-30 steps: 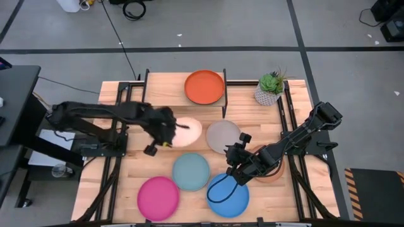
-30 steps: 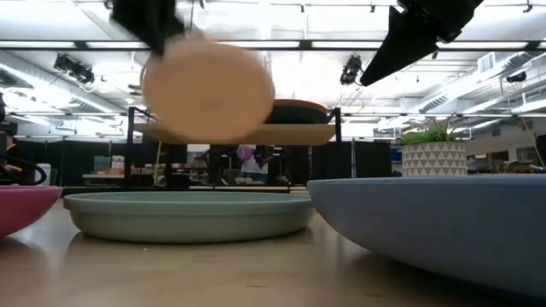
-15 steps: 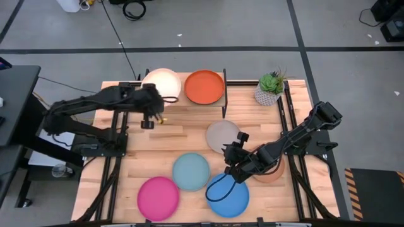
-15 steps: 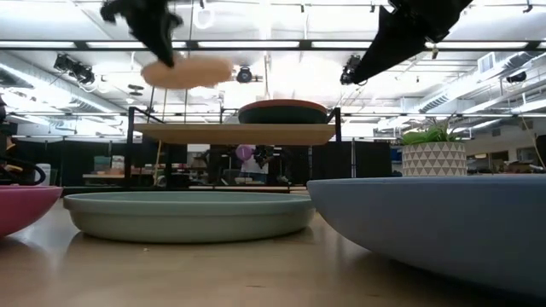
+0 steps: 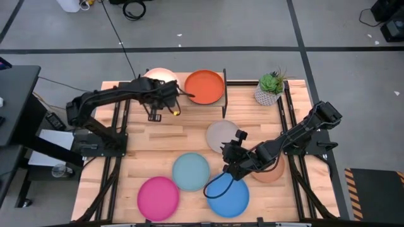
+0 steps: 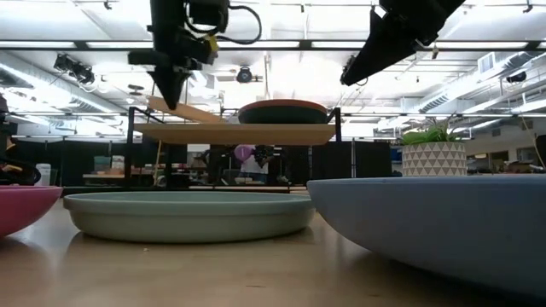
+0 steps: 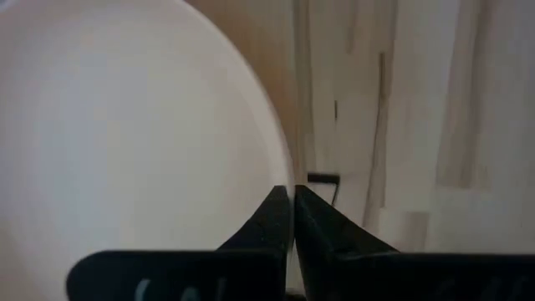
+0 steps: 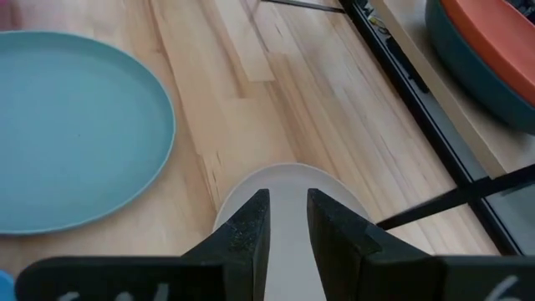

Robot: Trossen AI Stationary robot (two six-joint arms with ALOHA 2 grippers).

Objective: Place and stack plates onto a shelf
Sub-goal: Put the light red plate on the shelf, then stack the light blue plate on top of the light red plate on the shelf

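— Currently, item one?
— Left gripper pinched on the cream-pink plate's rim; I see it tilted on the shelf, beside the orange plate.
— Item two?
— Right gripper, fingers slightly parted, holding nothing, over the grey plate on the counter.

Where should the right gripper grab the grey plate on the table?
Pinch the grey plate at its near rim, the edge facing the right gripper, coming in low from that side. It lies flat and shallow, so only the thin raised lip fits between the open fingers.
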